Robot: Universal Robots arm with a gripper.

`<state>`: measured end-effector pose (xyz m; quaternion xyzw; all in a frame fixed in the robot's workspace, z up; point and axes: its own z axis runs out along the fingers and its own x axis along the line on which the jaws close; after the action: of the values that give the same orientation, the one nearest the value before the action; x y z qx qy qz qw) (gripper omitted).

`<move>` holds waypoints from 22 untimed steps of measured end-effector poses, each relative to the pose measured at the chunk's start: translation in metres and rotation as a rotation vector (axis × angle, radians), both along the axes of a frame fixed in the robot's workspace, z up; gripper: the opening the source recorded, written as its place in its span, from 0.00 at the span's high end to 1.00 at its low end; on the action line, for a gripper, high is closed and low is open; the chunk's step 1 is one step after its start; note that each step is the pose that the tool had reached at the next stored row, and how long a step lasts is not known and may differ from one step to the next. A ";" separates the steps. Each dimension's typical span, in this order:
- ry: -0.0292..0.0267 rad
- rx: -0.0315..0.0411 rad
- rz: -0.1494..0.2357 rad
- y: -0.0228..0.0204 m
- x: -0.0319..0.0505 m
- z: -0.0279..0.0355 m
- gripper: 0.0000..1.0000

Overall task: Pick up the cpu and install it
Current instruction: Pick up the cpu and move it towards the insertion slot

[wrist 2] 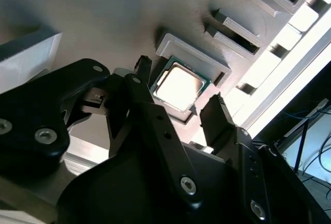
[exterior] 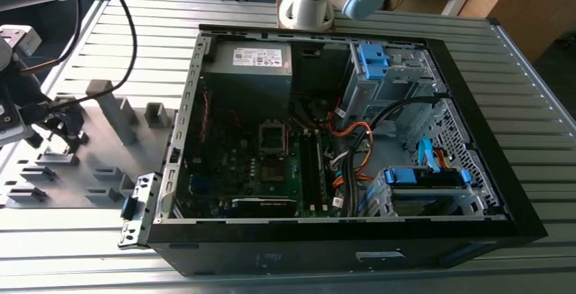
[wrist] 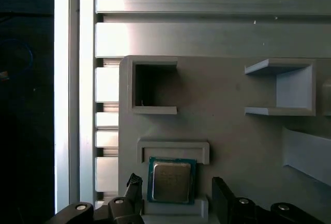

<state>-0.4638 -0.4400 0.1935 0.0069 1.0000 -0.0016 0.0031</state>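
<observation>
Silver-topped, green-edged cpu, grey holder

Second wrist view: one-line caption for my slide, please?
Open tool straddling the cpu, which lies flat in its grey nest on the fixture plate, not yet gripped.

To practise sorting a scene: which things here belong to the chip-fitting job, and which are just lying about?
Job in hand:
chip, lying in its grey holder
open hand, a finger on each side of the chip
socket inside the computer

Lying about:
power box
orange cables
blue drive brackets
empty holder slot
</observation>
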 end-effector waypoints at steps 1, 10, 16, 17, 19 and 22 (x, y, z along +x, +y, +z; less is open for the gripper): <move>-0.0001 0.0000 0.000 0.0000 0.0000 -0.0011 0.35; 0.0000 -0.0052 0.000 0.0000 0.0000 -0.0091 0.35; 0.0004 -0.0060 0.000 0.0000 0.0000 -0.0096 0.35; 0.0004 -0.0060 0.000 0.0000 0.0000 -0.0096 0.35; 0.0004 -0.0060 0.000 0.0000 0.0000 -0.0097 0.35; 0.0005 -0.0060 0.000 0.0000 0.0000 -0.0097 0.35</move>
<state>-0.4638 -0.4399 0.1839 0.0067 1.0000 -0.0046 0.0028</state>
